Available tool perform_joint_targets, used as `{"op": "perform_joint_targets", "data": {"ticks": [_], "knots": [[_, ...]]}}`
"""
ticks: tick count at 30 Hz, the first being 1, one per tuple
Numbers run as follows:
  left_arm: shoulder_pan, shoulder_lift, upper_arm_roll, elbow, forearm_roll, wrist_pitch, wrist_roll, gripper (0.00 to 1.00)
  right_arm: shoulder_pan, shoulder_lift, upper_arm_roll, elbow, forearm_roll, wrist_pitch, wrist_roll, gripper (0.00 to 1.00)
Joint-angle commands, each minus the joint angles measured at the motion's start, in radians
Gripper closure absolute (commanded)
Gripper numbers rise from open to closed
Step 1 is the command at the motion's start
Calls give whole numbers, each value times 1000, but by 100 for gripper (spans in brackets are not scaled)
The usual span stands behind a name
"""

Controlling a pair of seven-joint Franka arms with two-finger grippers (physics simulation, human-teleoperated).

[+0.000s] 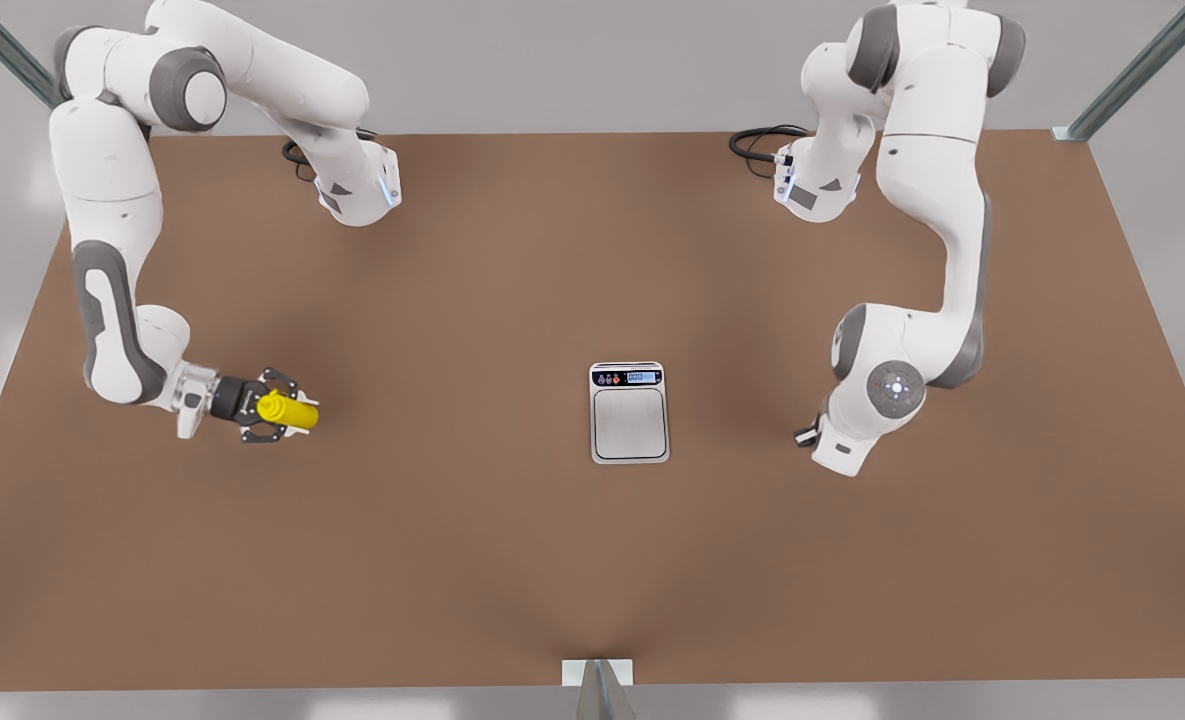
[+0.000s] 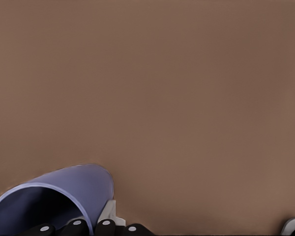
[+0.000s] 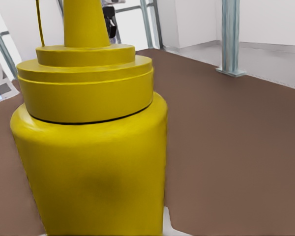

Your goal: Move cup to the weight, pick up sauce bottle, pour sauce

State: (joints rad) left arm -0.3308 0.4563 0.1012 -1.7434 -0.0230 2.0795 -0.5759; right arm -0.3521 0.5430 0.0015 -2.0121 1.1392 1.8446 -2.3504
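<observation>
Sauce bottle (image 1: 287,411) sits pinched in the right gripper (image 1: 274,412); the left gripper's state is unclear beside the cup (image 2: 54,204), which should reach the weight (image 1: 630,412) first.

Both arms (image 1: 122,190) have glossy white rounded shells with grey bands at the joints. The arm on the front view's right (image 1: 927,200) carries a grey round cap with small white dots, and black cables (image 1: 757,145) loop from the back of each arm. The gripper (image 1: 280,410) on the front view's left is black, on a silver wrist ring.
</observation>
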Motion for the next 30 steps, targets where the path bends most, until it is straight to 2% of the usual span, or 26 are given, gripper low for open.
{"op": "perform_joint_targets", "data": {"ticks": [1, 5, 8, 13, 20, 21, 22, 25, 30], "knots": [[1, 2, -12, 7, -52, 1, -21, 79, 2, 0, 0, 6, 1, 4, 3, 42], [-36, 58, -32, 80, -52, 4, -146, 79, 53, -6, 0, 26, 1, 62, 34, 42], [-65, 105, -58, 128, -52, 11, -232, 79, 134, -78, 0, 33, -28, 150, 184, 42], [-163, 188, -58, 232, -52, 11, -423, 79, 243, -110, 2, 85, -157, 263, 462, 42], [-208, 225, -118, 306, -51, 11, -595, 79, 447, -144, -8, 110, -234, 464, 652, 42], [-212, 226, -118, 308, -51, 11, -607, 79, 458, -143, -8, 115, -322, 487, 696, 42], [-228, 228, -118, 308, -51, 11, -611, 79, 464, -156, 2, 122, -504, 525, 870, 42], [-238, 240, -120, 337, -51, 11, -660, 79, 568, -158, -2, 121, -544, 604, 999, 42], [-300, 297, -132, 401, -49, 13, -745, 79, 699, -160, -3, 124, -872, 740, 1435, 42]]}}
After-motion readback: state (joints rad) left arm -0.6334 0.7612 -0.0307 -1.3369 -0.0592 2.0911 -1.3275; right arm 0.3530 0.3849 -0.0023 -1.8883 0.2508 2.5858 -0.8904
